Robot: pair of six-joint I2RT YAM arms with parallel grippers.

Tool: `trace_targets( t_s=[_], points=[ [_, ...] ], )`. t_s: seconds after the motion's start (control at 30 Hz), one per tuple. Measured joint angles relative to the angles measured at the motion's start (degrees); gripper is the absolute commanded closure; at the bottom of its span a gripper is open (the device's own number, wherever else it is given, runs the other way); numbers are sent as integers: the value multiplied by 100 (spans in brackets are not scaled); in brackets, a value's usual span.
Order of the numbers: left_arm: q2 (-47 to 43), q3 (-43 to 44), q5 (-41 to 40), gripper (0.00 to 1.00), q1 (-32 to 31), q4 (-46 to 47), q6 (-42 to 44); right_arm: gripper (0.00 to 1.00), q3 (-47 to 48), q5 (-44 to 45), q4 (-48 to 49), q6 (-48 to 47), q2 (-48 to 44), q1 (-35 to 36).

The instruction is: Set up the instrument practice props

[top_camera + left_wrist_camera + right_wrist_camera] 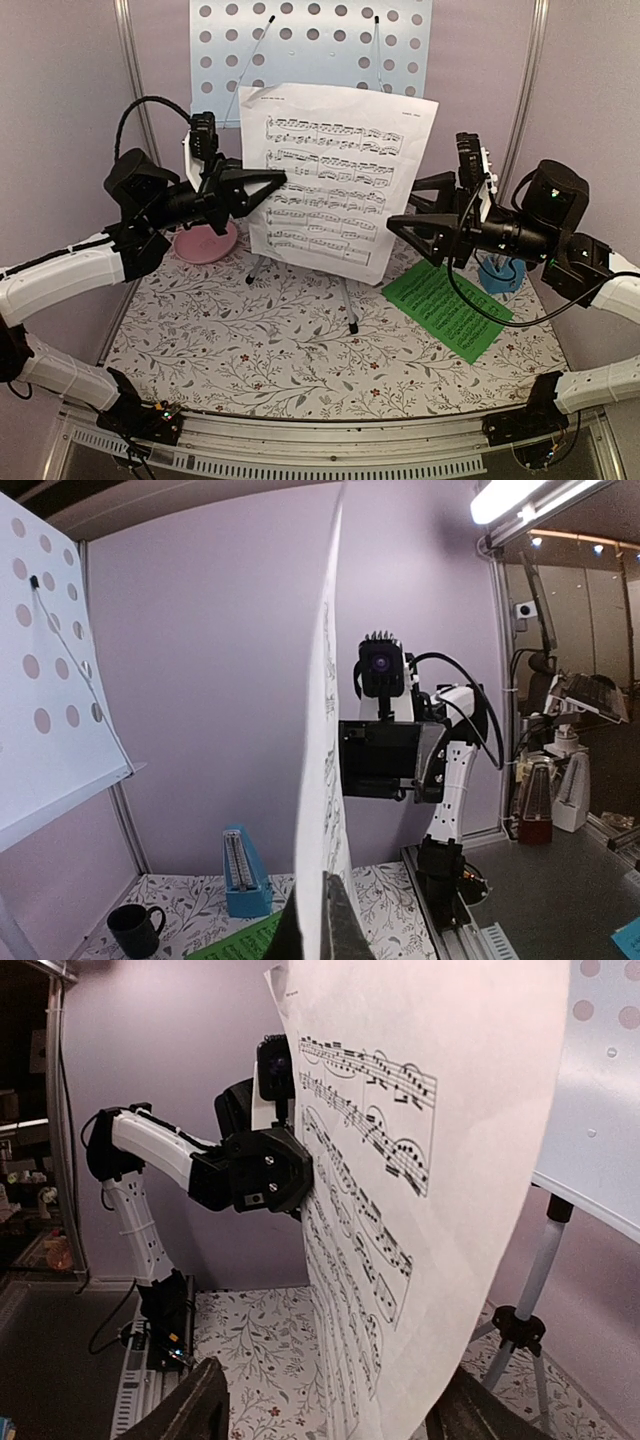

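While left tool clenches the white page half-hiding the stand, right tool gapes.

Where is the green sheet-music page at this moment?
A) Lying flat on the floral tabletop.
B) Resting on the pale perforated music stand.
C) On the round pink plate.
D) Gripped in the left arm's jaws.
A: the green sheet-music page lies flat on the floral tabletop, at its right side; the left gripper, jaws shut, holds the white sheet-music page instead.
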Motion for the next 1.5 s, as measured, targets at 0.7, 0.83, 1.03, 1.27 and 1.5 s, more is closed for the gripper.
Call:
trace_targets(
  t_s=[0.7,0.83,1.03,1.27,1.5],
  points=[
    [-162,-229,-1043,53,22,138,-354,100,933,446,610,654,800,-20],
    [-890,-177,-2105,54,-44,-638,254,100,1740,1078,442,573,870,-142],
    [-1145,472,-3705,47,-238,-1207,1244,100,2800,1639,323,546,1292,-389],
    [-223,2275,-4896,46,-243,-2398,2199,100,3484,1692,168,772,1998,-861],
    [723,3781,-5469,46,-243,-3405,2653,100,4019,1648,151,922,2573,-1156]
  ],
)
